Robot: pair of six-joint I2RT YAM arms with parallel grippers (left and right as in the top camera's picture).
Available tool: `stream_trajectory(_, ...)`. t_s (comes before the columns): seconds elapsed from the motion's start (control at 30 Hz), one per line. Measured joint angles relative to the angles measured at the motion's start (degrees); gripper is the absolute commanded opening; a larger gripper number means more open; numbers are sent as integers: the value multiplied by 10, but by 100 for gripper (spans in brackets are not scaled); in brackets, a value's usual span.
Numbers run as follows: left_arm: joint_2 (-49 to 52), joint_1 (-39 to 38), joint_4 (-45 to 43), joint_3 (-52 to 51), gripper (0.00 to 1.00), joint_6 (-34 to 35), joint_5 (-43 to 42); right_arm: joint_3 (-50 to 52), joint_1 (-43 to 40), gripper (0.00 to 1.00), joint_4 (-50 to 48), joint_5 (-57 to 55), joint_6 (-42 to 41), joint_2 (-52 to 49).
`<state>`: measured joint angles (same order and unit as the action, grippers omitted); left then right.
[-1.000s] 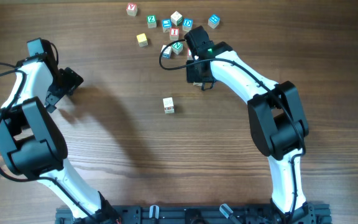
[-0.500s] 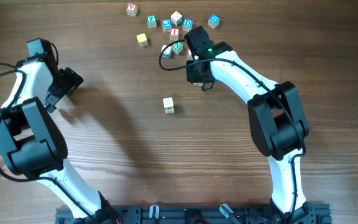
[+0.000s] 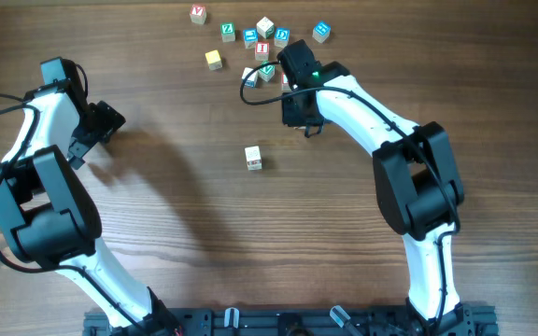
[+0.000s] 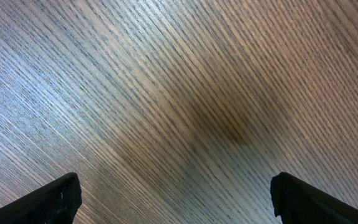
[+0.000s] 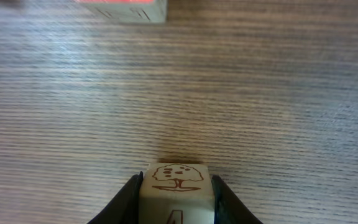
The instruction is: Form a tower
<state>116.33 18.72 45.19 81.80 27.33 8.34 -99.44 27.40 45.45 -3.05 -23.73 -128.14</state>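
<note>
The tower (image 3: 253, 158) stands alone mid-table; from above it shows a pale top and a reddish mark on one side. My right gripper (image 3: 297, 117) hovers up and to the right of it, beside the loose cubes. In the right wrist view the right gripper (image 5: 176, 185) is shut on a pale cube (image 5: 176, 176) with a brown tree drawing on its face, close above the wood. My left gripper (image 3: 101, 126) is far to the left. In its own view the left gripper (image 4: 176, 202) is open over bare wood, holding nothing.
Several loose letter cubes (image 3: 262, 49) lie scattered at the table's far edge, from a red-lettered cube (image 3: 198, 13) to a blue one (image 3: 321, 32). A plain yellowish cube (image 3: 214, 60) sits left of them. A reddish cube (image 5: 123, 7) shows at the top of the right wrist view.
The right gripper's jaws have closed in on the tree cube, and the gripper has hardly moved. The left arm and the tower have not moved.
</note>
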Motion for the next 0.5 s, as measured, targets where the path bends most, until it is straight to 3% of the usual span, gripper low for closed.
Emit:
stream_trajectory(0.1,0,0,0,0,100,0,0,-29,6,29,32,15,0,49)
stream_trajectory(0.23,0,0,0,0,100,0,0,-60,65,29,82,17,-5,188)
stream_trajectory(0.5,0,0,0,0,100,0,0,-19,156,32,121,-2,-73,176)
